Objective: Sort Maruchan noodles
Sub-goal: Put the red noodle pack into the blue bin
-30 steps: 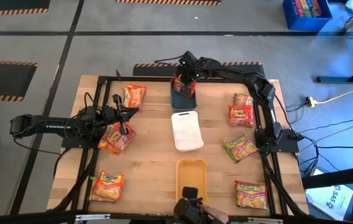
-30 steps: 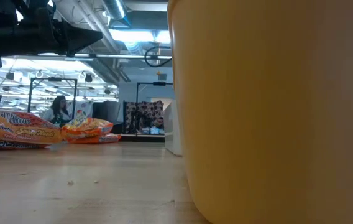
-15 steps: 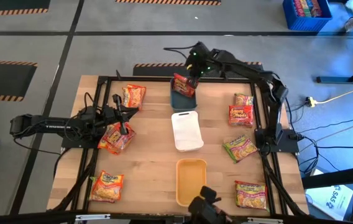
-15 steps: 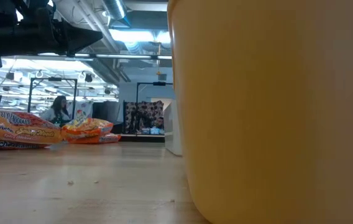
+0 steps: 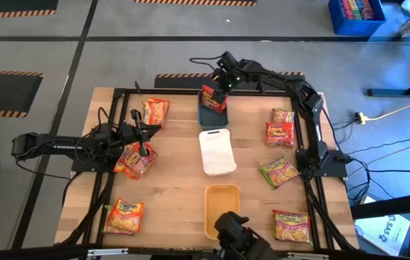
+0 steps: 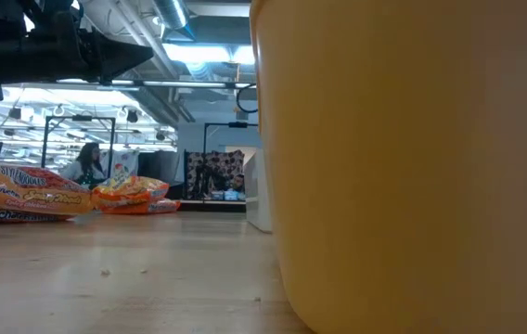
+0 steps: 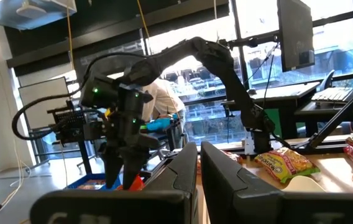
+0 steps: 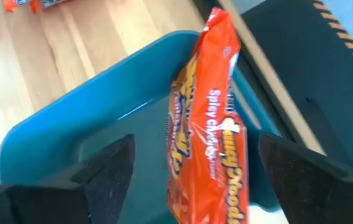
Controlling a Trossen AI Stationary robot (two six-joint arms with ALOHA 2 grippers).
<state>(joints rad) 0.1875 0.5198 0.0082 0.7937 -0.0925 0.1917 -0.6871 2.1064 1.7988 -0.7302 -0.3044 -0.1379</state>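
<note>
I have one red packet [image 8: 210,143] in the blue tray [image 8: 64,124], my right gripper [image 5: 223,81] spread wide around it, gripping nothing; the rest of the packets lie unsorted.

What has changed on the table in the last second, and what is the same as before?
The right gripper has opened its fingers and let go of the red noodle packet, which now stands on edge in the blue tray. The gripper has shifted a little at the same height. The left gripper stays shut over an orange packet; the other packets, white tray and yellow tray have not moved.
</note>
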